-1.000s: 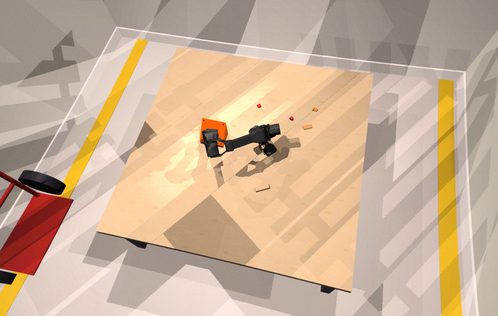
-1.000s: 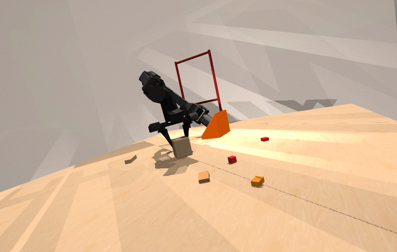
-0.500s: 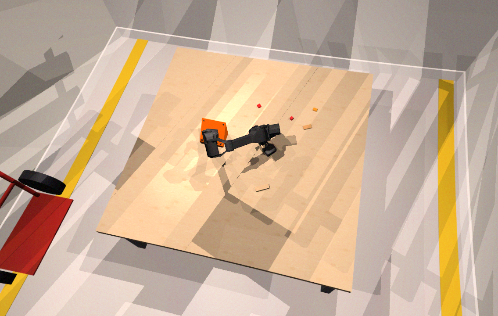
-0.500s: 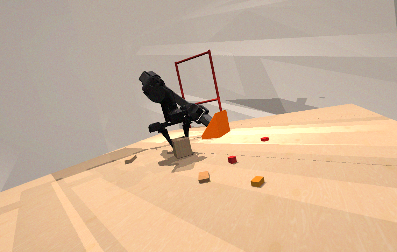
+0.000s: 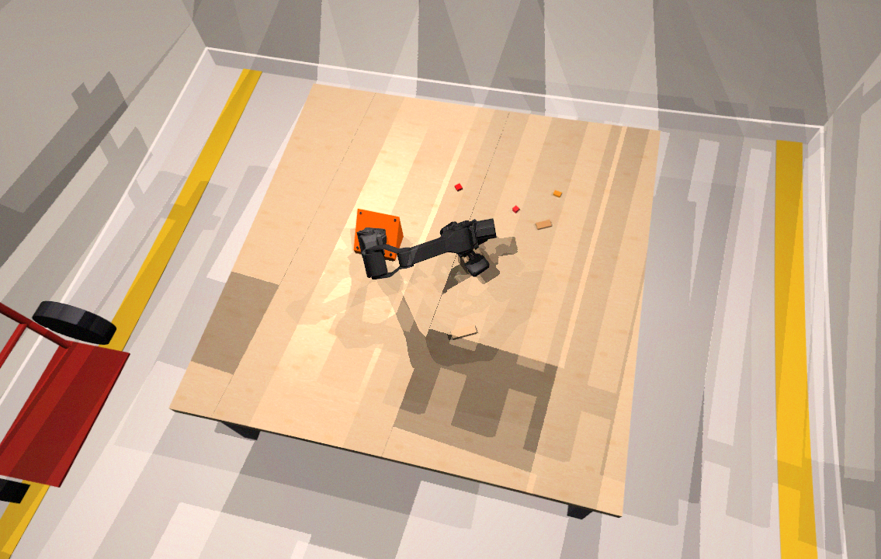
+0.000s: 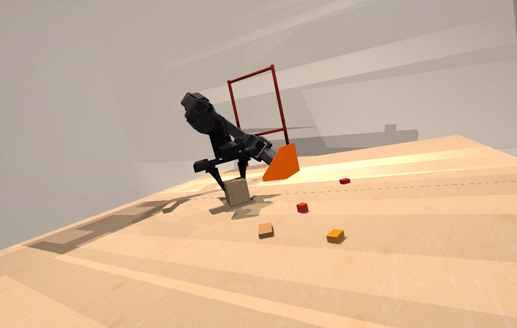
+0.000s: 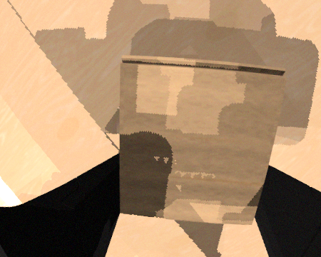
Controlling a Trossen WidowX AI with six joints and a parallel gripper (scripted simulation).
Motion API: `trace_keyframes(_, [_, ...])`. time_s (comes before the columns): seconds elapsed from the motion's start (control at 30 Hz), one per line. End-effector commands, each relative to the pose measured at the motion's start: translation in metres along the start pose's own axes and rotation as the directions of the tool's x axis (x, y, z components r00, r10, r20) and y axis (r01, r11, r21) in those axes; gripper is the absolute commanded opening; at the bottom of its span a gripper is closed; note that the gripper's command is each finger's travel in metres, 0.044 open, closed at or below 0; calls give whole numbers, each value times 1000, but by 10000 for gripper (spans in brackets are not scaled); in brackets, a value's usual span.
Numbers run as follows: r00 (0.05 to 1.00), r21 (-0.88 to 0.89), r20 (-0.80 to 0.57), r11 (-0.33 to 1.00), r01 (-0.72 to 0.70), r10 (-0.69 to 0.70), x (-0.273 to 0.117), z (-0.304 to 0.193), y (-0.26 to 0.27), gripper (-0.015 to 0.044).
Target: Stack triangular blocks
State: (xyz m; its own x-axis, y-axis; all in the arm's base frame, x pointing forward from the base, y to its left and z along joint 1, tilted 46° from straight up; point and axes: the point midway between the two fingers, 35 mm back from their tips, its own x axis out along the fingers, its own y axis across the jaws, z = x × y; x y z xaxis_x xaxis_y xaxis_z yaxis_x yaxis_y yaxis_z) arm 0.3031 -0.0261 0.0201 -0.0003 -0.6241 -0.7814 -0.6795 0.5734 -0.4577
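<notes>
My gripper [image 6: 233,183] [image 7: 187,161] is shut on a tan triangular block [image 7: 203,150], with one finger at each end and its flat face up. In the wrist view a thin edge of what looks like the other triangular block [image 7: 160,60] shows along the far side, with a dark narrow line between them. In the exterior view the two look like one squarish wooden block [image 6: 237,193] standing at table level under the fingers. The seam between the sloped faces is not visible there, so I cannot tell whether they meet fully. In the top view the arm hides the blocks.
A tan piece [image 5: 463,334] [image 6: 170,207] lies to one side. On the other side lie a flat tan block [image 5: 543,224] [image 6: 265,230], an orange block [image 5: 557,193] [image 6: 335,236] and two small red blocks [image 5: 515,208] [image 6: 302,207]. An orange wedge [image 5: 377,219] [image 6: 286,163] stands by the arm's base.
</notes>
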Motion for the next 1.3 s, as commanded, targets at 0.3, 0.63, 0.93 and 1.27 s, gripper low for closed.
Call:
trace_keyframes(0.3, [1000,-4,4,1000,-5,5,2,1,1,0])
trace_keyframes(0.63, [1000,-2,2,1000,-3,3,1,1,0,0])
trace_keyframes(0.93, [1000,-1,0,1000,-1,1,2,0,0,184])
trace_keyframes(1.27, [1000,-1,0,1000,-1,1,2,0,0,440])
